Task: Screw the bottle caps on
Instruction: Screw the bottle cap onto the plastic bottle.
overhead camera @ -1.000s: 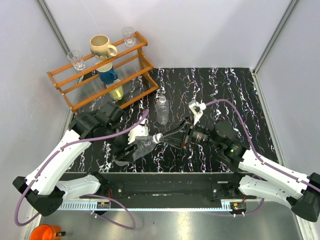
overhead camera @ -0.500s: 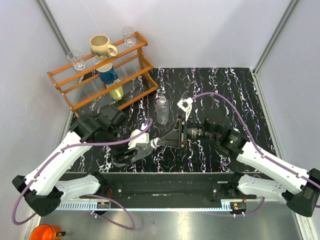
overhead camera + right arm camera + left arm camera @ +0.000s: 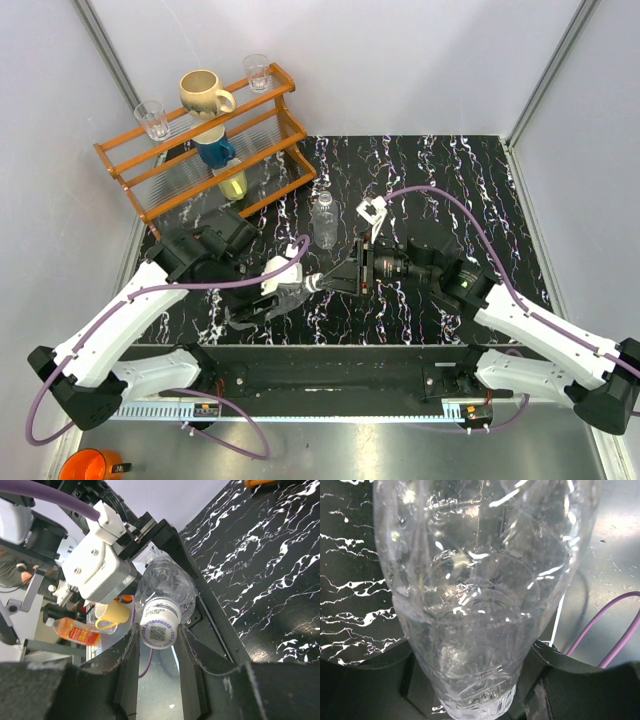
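Observation:
My left gripper (image 3: 285, 297) is shut on a clear ribbed bottle (image 3: 290, 292) and holds it on its side above the near part of the black marble table (image 3: 450, 180), neck towards the right. The bottle (image 3: 480, 595) fills the left wrist view, with dark fingers (image 3: 375, 680) on both sides of it. A white cap (image 3: 160, 628) with a printed code sits on the bottle's neck. My right gripper (image 3: 159, 632) is shut on this cap, one finger on each side; from above it (image 3: 335, 280) meets the neck. A second clear bottle (image 3: 323, 222) stands upright behind them.
A wooden rack (image 3: 270, 120) at the back left holds two clear glasses (image 3: 153, 118), a cream mug (image 3: 205, 95), a blue cup (image 3: 214, 150) and a yellow item (image 3: 233, 183). Grey walls close in the table on three sides.
The right arm has moved left and its wrist has turned, closing on the bottle's neck. The left gripper with the bottle has shifted slightly. In the last half second little has moved.

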